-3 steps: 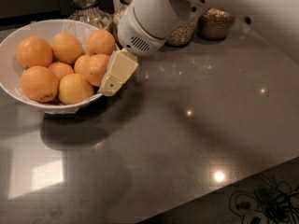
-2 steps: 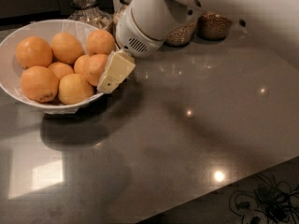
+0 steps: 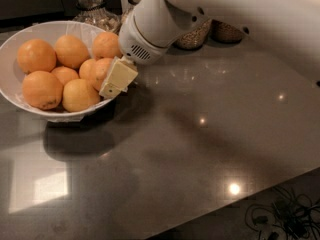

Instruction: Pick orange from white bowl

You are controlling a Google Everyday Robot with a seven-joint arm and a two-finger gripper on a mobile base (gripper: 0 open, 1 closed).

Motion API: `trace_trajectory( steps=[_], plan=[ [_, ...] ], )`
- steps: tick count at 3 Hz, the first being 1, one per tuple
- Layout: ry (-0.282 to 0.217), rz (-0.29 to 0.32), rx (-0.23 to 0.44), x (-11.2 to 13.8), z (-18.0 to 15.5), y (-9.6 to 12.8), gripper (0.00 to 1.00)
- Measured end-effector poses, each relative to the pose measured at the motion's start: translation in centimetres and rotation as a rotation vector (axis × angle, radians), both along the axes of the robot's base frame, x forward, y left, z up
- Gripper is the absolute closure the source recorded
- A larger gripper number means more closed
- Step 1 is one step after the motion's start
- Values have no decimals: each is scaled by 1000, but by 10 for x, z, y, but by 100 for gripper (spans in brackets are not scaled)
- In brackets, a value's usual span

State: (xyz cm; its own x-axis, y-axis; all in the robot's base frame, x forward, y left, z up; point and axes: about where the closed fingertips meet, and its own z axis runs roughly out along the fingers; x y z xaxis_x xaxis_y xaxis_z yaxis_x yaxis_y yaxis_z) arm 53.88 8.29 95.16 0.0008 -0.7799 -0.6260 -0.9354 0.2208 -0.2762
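The white bowl (image 3: 15,44) sits at the far left of the dark counter and holds several oranges. A deep orange one (image 3: 99,70) lies at the bowl's right side, with another (image 3: 106,45) behind it. A paler yellowish one (image 3: 79,95) is at the front and a bruised one (image 3: 41,89) at the front left. My gripper (image 3: 116,79), cream-coloured on a white wrist, reaches over the bowl's right rim and is open above the right side of the deep orange one, partly hiding it.
Glass jars of grain (image 3: 95,9) stand behind the bowl, with more jars (image 3: 227,33) further right behind my arm. The white arm (image 3: 240,14) crosses the upper right. The counter's front edge runs lower right, with cables (image 3: 280,219) on the floor below.
My gripper has shifted slightly left, closer in over the bowl's rim, above the orange. The oranges and bowl have not moved.
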Motion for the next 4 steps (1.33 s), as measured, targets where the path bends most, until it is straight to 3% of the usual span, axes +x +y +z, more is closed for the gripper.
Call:
trace_trajectory(
  steps=[1, 4],
  plan=[
    [21, 2, 5, 3, -10, 11, 21],
    [-2, -147, 8, 17, -20, 19, 19]
  ],
)
